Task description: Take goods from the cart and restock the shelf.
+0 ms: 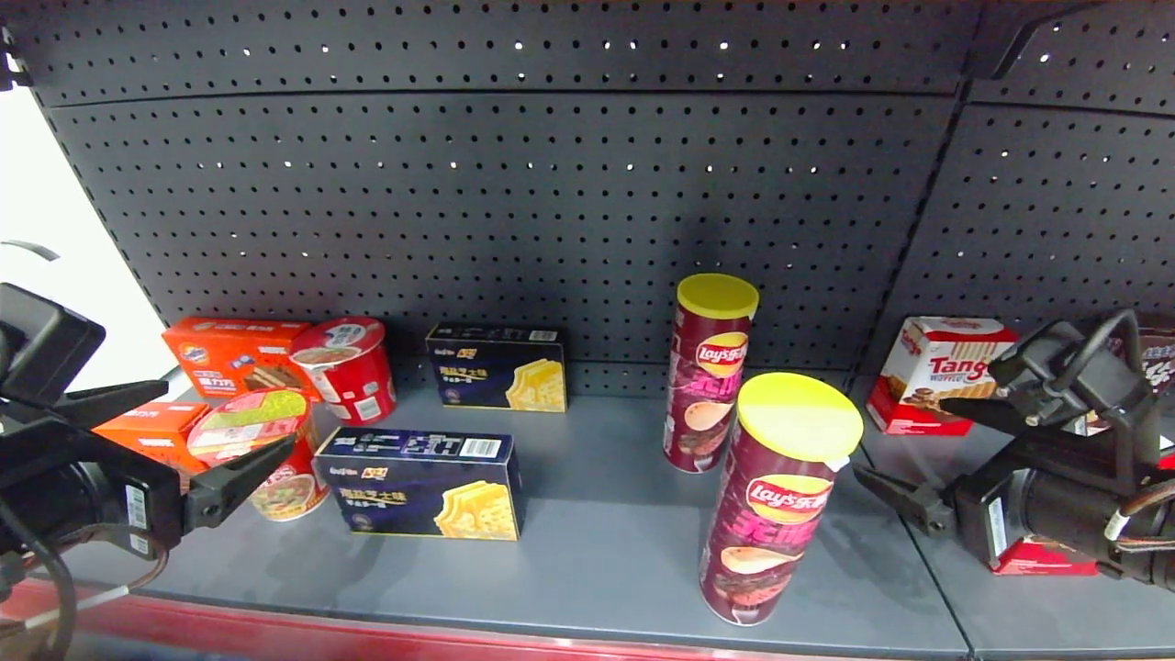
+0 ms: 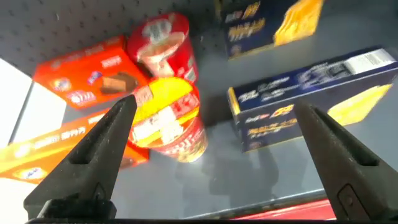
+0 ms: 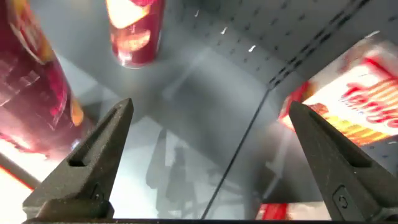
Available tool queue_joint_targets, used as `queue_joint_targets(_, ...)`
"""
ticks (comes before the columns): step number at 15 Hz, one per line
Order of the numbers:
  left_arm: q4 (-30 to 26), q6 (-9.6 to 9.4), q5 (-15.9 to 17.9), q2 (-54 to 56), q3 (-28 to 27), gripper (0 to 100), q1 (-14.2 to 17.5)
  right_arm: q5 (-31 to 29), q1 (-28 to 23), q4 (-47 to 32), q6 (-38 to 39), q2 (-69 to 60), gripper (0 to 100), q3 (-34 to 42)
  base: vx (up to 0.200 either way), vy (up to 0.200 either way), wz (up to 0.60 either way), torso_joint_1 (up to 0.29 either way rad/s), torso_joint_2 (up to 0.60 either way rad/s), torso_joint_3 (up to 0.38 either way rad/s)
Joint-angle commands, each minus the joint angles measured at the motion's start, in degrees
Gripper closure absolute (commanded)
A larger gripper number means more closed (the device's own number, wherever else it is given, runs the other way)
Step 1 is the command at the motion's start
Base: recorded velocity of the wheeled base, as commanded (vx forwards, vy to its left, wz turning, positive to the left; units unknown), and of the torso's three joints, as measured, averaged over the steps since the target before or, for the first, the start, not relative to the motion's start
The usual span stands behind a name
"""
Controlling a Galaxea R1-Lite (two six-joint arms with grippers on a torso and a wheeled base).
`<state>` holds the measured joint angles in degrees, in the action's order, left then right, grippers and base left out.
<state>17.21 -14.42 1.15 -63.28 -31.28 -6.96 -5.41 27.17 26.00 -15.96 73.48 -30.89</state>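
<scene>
Shelf (image 1: 606,551) with two chip cans (image 1: 711,372) (image 1: 780,496), two navy boxes (image 1: 496,367) (image 1: 418,484), two cups (image 1: 347,367) (image 1: 257,450)

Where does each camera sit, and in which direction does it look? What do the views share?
Head view: on the head, facing forward and down at the shelf; left gripper and right gripper at its sides, both open.
Left wrist view: on the left wrist, looking past its fingers at the front noodle cup and front blue box.
Right wrist view: on the right wrist, looking past its fingers at the chip cans and wafer box.
Shared: the head view also shows that cup, box, cans and wafer box.
</scene>
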Motion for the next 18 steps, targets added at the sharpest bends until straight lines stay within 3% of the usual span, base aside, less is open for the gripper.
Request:
queue_joint_targets(1, 0.1, 0.01, 0.0, -0.1, -0.1, 0, -0.1, 2.1, 0.4, -0.2, -0.3, 0.2, 0, 1.6, 0.000, 0.000, 0.00, 0.000, 0.00, 0.000)
queue_joint_targets(6, 0.1, 0.01, 0.0, -0.1, 0.0, 0, 0.0, 3.2, 3.1, -0.3, -0.4, 2.5, 0, 4.2, 0.000, 0.000, 0.00, 0.000, 0.00, 0.000)
queue_joint_targets(18, 0.0, 0.10, -0.1, 0.4, 0.3, 0, 0.1, 3.2, 6.8, 0.1, -0.3, 6.8, 0, 2.0, 0.000, 0.000, 0.00, 0.000, 0.00, 0.000)
